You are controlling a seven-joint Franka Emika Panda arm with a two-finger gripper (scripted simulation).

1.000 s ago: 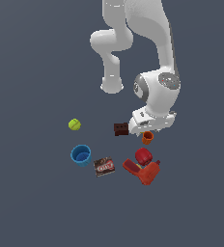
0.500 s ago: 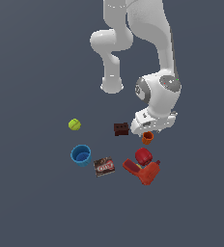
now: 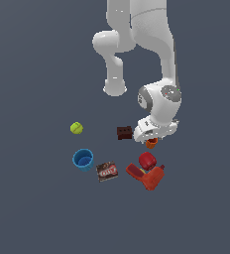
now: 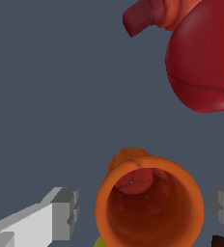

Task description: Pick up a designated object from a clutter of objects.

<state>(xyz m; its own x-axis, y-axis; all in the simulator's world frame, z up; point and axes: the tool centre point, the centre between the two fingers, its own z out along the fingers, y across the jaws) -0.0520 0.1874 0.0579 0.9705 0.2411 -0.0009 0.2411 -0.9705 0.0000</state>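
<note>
While I watch the wrist view, the small orange cup [image 4: 149,206] sits mouth-up between the fingers [image 4: 64,213] of my gripper [image 4: 145,212], which stand spread with gaps either side. On the floor it lies just beside the red apple-like ball [image 3: 147,159].

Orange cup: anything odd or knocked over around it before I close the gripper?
The orange cup stands upright, mouth open toward the wrist camera, between the open fingers. A yellow sliver peeks out beside its rim, its identity unclear. Nothing looks spilled or damaged.

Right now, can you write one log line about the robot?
phase: pre-grasp | gripper: open, straddling orange cup | red ball: apart
</note>
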